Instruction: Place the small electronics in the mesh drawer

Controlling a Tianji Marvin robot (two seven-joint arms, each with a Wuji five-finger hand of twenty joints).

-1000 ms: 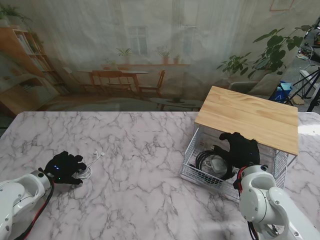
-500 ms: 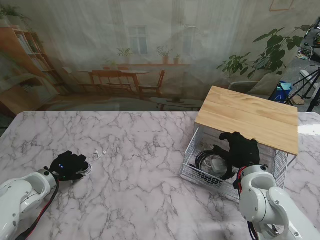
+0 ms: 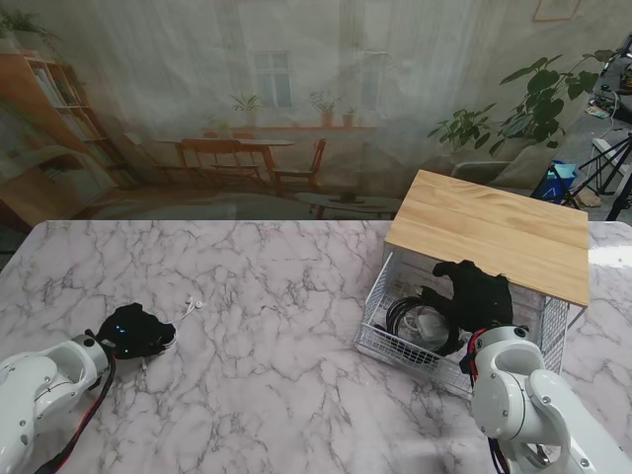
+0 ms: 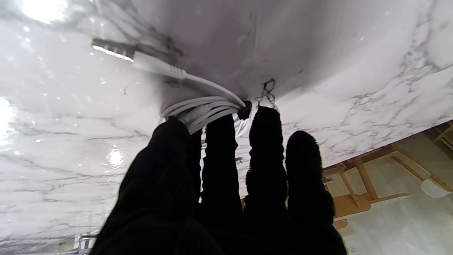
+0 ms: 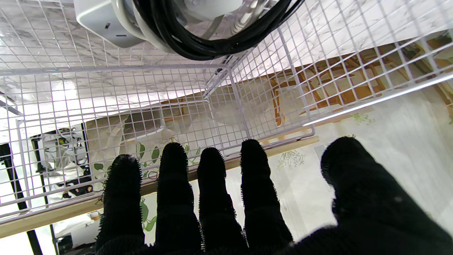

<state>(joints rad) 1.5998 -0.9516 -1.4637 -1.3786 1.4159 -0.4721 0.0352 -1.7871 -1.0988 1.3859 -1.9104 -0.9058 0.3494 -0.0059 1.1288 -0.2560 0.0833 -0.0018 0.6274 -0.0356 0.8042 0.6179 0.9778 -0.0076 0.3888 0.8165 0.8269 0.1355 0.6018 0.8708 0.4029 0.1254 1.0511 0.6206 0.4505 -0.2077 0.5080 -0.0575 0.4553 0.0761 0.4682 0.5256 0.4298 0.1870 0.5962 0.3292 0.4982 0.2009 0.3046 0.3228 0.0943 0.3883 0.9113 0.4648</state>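
Marble table (image 3: 286, 395) fills the lower half of your stand view, white with grey veining.

Right of centre in that frame sits the mesh drawer (image 3: 380, 341), white wire, pulled out from under a wooden top (image 3: 494, 232) that covers its rear part. You can see the drawer's front and left walls clearly; the wire floor shows marble through it.

Contents of the drawer: a coil of black cable (image 3: 403, 318) lies toward the left half, looped around or against a white block-shaped adapter (image 3: 427, 324). In the right wrist view the same black cable (image 5: 198, 39) sits at the top of the frame beside the adapter's (image 5: 102, 24) grey-white body, both resting on the mesh floor. More white cord lies in with them; you cannot separate it out.

Your right hand (image 3: 479, 294) is above the drawer, at its right part just under the wooden top's edge. The wrist view shows it (image 5: 226, 198) spread, all fingers apart, touching nothing: released.

Your left hand (image 3: 136, 331) is at the lower left of the stand frame, palm down on the table. Its wrist view shows the fingers (image 4: 219, 170) bunched close over a bundle of white cable (image 4: 205, 109), fingertips touching the loops; whether it is really gripped, you cannot tell. The cable's plug end (image 4: 113, 51) trails free on the marble.

A small white earphone piece (image 3: 195, 305) lies just up and right of that hand, still outside the drawer.
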